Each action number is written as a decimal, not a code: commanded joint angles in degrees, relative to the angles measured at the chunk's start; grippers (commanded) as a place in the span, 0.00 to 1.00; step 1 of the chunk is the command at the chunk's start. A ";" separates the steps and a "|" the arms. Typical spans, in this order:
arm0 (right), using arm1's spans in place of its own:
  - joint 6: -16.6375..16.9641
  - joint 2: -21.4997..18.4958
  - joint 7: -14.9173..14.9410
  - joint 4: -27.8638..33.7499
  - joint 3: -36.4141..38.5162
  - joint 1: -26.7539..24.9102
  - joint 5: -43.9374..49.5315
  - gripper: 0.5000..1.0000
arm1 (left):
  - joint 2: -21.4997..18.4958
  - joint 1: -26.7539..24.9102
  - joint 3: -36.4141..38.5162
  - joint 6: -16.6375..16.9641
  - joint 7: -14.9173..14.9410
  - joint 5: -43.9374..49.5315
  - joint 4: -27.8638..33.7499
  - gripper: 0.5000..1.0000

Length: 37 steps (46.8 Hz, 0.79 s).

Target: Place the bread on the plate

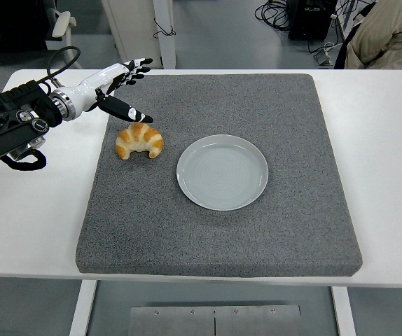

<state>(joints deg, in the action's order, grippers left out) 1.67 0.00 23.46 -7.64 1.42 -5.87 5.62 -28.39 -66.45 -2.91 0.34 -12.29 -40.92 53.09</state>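
Note:
A golden croissant [139, 141] lies on the grey mat [215, 231], left of a round pale plate [223, 172] that holds nothing. My left hand [125, 87] reaches in from the left, just behind and above the croissant. Its fingers are spread, the thumb [131, 112] pointing down toward the bread, and it holds nothing. There is no sign of the right arm.
The mat covers most of the white table [390, 140]. A beige cloth [386, 35] shows at the top right. Cables and a white post stand on the floor behind the table.

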 commanded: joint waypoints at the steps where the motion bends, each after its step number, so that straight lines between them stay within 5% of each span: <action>1: 0.00 0.00 0.00 -0.01 -0.02 -0.02 0.00 1.00 | -0.44 0.09 0.19 0.02 0.86 -2.05 1.75 0.98; 18: 0.00 0.00 0.00 -0.01 -0.02 -0.02 0.00 1.00 | -4.57 0.62 0.89 0.37 0.86 -15.41 6.94 0.98; 37: 0.00 0.00 0.00 -0.01 -0.01 -0.02 0.00 1.00 | -3.78 2.11 5.28 9.15 0.77 -19.81 6.50 0.98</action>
<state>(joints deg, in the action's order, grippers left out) 1.67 0.00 23.47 -7.65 1.42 -5.84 5.63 -32.19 -64.23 0.41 7.67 -11.53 -60.36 59.75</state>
